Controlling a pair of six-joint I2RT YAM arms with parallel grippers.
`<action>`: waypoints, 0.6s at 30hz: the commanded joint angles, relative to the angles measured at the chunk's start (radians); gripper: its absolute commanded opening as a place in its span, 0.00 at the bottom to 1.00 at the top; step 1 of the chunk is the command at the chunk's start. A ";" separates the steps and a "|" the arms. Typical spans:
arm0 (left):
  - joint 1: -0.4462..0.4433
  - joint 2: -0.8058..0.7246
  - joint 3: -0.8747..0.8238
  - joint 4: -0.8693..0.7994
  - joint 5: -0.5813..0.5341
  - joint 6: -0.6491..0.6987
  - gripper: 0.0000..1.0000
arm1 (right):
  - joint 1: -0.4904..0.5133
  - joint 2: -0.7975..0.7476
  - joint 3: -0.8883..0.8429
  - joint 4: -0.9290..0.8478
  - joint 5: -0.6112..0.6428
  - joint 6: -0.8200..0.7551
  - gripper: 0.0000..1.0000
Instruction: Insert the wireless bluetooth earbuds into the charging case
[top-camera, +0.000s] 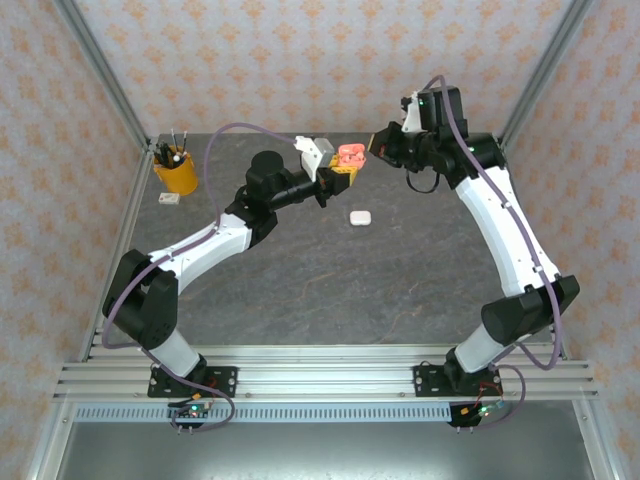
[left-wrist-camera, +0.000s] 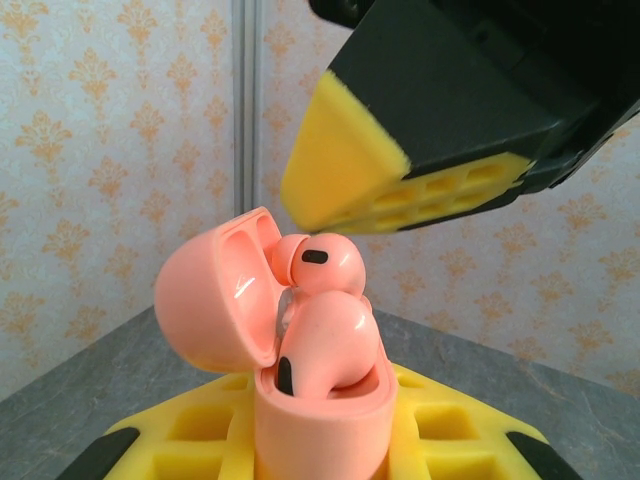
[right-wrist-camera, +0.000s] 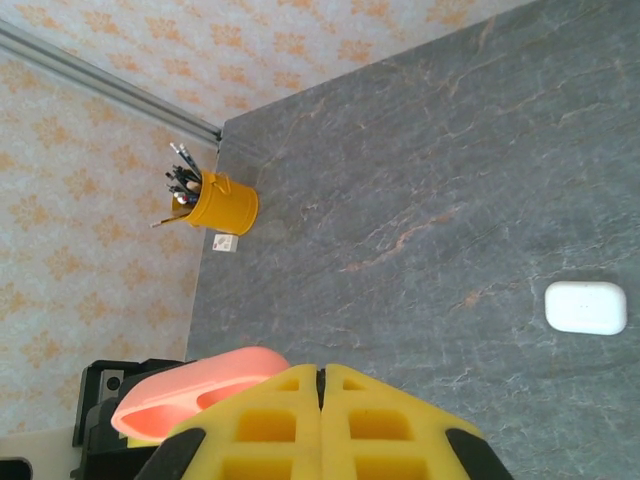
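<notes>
The coral-pink charging case (left-wrist-camera: 320, 420) stands upright with its lid (left-wrist-camera: 210, 300) swung open toward the back, held up above the table. My left gripper (left-wrist-camera: 322, 445) is shut on the case's body, one yellow finger (left-wrist-camera: 180, 435) on each side. Two coral-pink earbuds rest in the case: the near one (left-wrist-camera: 328, 345) sits low in its well, and the far one (left-wrist-camera: 318, 263) stands higher. My right gripper (right-wrist-camera: 320, 378) is shut with its pads pressed together and nothing visible between them. It hovers just above the open case (top-camera: 348, 156), its fingertips (left-wrist-camera: 340, 175) close over the earbuds.
A closed white charging case (top-camera: 360, 217) (right-wrist-camera: 586, 307) lies on the grey table below the grippers. A yellow cup of pens (top-camera: 176, 172) (right-wrist-camera: 224, 202) stands at the back left with a small white tag (top-camera: 168, 199) beside it. Patterned walls close in the back and sides.
</notes>
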 joint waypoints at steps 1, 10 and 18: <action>-0.001 -0.040 -0.002 0.054 -0.010 -0.007 0.00 | -0.003 0.003 -0.011 0.036 -0.043 0.019 0.00; -0.001 -0.032 0.002 0.060 -0.007 -0.015 0.00 | -0.003 0.014 -0.015 0.056 -0.085 0.013 0.00; -0.001 -0.026 0.006 0.061 -0.006 -0.016 0.00 | -0.003 0.007 -0.020 0.068 -0.142 -0.015 0.00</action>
